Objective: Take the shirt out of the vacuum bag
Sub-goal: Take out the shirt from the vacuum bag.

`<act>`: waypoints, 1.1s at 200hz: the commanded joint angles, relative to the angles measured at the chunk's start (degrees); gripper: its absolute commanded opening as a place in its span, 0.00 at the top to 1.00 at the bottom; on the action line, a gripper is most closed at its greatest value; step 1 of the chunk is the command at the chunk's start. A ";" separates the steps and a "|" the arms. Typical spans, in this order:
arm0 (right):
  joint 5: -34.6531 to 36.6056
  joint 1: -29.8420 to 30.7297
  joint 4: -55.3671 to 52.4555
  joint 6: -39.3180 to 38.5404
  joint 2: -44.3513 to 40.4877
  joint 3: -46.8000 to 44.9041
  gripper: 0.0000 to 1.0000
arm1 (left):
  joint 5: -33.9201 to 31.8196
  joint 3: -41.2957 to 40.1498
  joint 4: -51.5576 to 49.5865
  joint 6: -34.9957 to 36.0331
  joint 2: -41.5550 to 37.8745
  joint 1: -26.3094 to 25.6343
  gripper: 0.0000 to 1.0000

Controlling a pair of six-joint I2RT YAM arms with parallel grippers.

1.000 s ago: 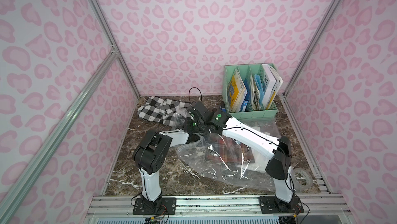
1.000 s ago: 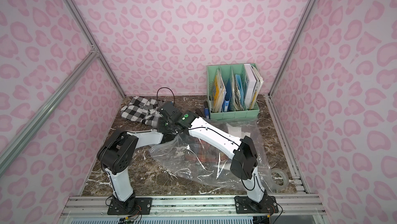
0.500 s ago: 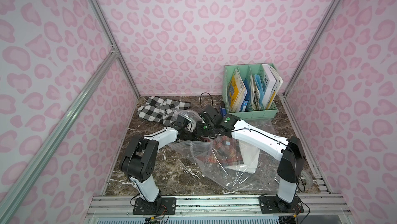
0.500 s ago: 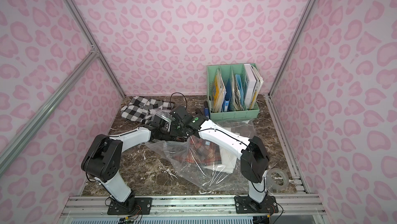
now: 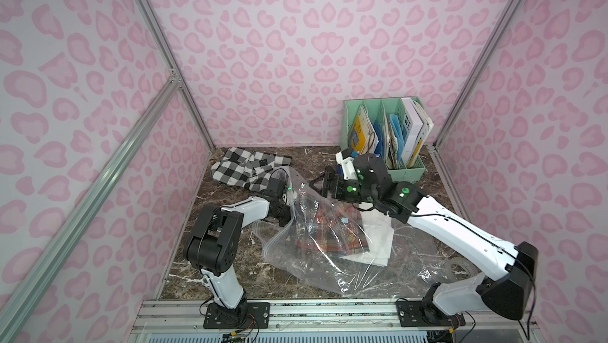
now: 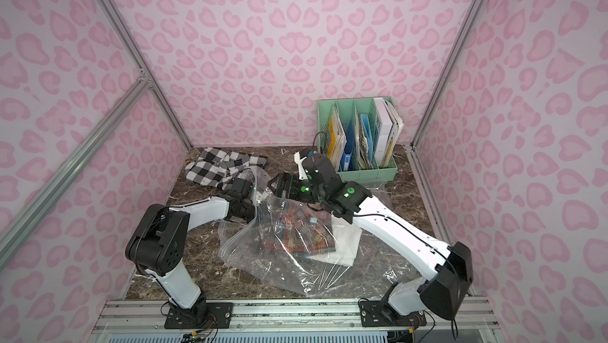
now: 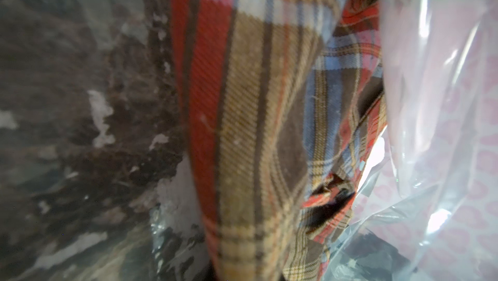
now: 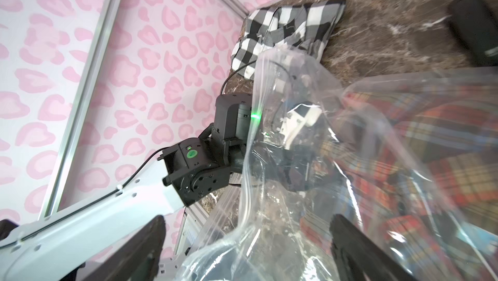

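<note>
The clear vacuum bag lies crumpled mid-table, its mouth raised toward the back left. The shirt, red and tan plaid, sits inside it. My left gripper reaches in through the mouth. Its jaws are hidden, but plaid shirt fills the left wrist view right down to them, so it is shut on the fabric. My right gripper hovers just behind the bag's raised edge, open. In the right wrist view its fingers stand wide apart, with bag plastic beneath them and nothing gripped.
A black-and-white checked cloth lies at the back left. A green file organiser full of books stands at the back right, close behind my right wrist. A white folded sheet lies beside the shirt. A clear tape roll sits front right.
My right gripper has opened and let go of the bag's edge, drawing back to the right. The left arm reaches about as far as before into the bag, which lies roughly where it was.
</note>
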 commanded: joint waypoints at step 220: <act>8.04 -28.08 0.18 7.80 8.82 -33.82 0.56 | 4.15 5.69 5.06 -5.80 2.69 0.42 0.95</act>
